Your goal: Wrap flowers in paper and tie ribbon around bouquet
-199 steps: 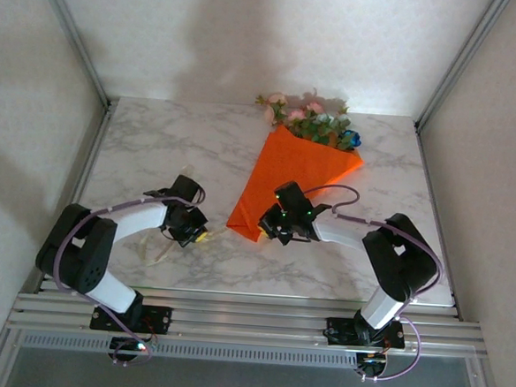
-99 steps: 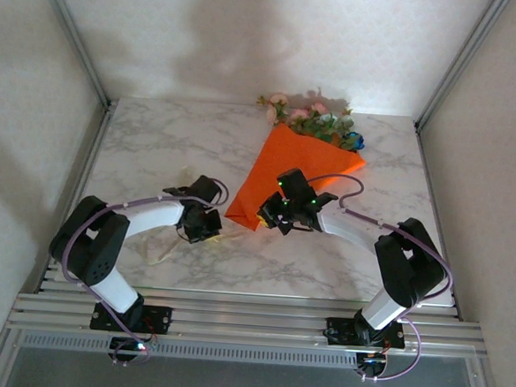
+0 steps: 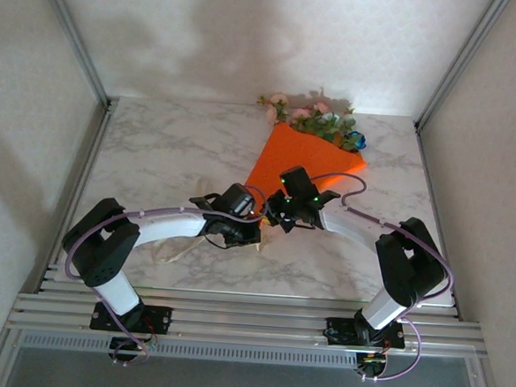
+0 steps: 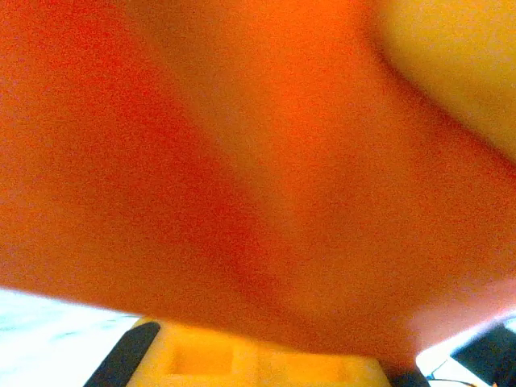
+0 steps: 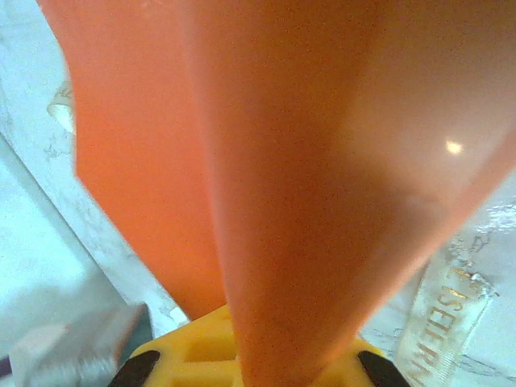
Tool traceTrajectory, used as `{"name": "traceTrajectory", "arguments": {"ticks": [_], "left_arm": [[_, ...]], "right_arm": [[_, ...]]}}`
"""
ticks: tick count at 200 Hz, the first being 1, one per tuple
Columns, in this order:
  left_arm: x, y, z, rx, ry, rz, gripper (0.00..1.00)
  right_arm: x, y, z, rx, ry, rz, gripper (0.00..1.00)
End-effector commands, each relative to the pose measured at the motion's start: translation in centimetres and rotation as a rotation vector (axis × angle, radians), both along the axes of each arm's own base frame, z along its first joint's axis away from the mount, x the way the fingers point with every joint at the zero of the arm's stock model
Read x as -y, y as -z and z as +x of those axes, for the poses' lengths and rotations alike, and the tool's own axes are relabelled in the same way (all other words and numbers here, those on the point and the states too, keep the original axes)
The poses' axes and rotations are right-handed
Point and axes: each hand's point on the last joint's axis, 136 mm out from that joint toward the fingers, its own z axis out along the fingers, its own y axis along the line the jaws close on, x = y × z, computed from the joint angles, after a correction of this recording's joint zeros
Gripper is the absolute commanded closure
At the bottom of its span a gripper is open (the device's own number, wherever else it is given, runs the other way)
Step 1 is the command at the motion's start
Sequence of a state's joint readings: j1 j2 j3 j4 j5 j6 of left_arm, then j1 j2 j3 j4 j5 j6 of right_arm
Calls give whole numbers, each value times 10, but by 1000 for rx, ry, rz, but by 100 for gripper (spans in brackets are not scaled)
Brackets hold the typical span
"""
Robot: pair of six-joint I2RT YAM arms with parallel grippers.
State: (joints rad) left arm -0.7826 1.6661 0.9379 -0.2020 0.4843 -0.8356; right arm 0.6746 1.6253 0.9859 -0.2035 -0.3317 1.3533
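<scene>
The bouquet lies slanted on the marble table, its flowers at the back and its orange paper cone narrowing toward me. My right gripper is shut on the cone's tip; in the right wrist view the paper runs down between the yellow fingers. My left gripper sits shut just left of that tip, under the paper. The pale ribbon trails from it across the table. A lettered stretch of ribbon lies beside the cone.
Bare marble table stretches to the left and back left. Metal frame posts stand at the back corners, and white walls close in the sides. The two arms almost meet at the table's middle front.
My left gripper has swept right, from the table's left-middle to the cone's tip, dragging the ribbon. The right gripper has lifted the tip slightly up.
</scene>
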Motion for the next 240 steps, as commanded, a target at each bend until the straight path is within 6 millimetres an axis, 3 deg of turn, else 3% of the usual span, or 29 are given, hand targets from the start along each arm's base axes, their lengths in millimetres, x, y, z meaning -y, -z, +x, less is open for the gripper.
{"name": "traceTrajectory", "arguments": {"ticks": [1, 20, 31, 55, 72, 93, 113, 126, 138, 154, 198, 240], "left_arm": [[47, -22, -16, 28, 161, -132, 100], [68, -27, -26, 42, 214, -181, 100], [73, -26, -25, 51, 220, -177, 79], [74, -49, -8, 128, 173, -152, 57], [65, -72, -1, 171, 142, -130, 50], [46, -88, -6, 175, 118, -90, 45], [9, -93, -11, 169, 38, -18, 46], [-23, -89, -13, 152, -27, 42, 50], [-55, -73, -18, 113, -76, 112, 52], [-81, -50, -28, 73, -71, 180, 54], [-117, 2, -29, 99, -28, 380, 51], [-144, 21, -4, 173, -55, 556, 47]], "right_arm": [[-3, -11, 11, 24, 4, 17, 100], [0, -12, 11, 24, 4, 17, 100], [2, -11, 10, 22, 5, 13, 100], [6, -10, 8, 22, 6, 9, 100], [9, -11, 8, 25, 9, 9, 100], [9, -11, 8, 26, 9, 11, 100], [9, -11, 8, 27, 6, 13, 100], [8, -11, 8, 26, 3, 16, 100], [8, -10, 8, 26, 1, 15, 100], [9, -8, 7, 23, 1, 12, 100], [8, -10, 7, 27, -5, 15, 100], [10, -5, 4, 20, 2, 13, 100]]}}
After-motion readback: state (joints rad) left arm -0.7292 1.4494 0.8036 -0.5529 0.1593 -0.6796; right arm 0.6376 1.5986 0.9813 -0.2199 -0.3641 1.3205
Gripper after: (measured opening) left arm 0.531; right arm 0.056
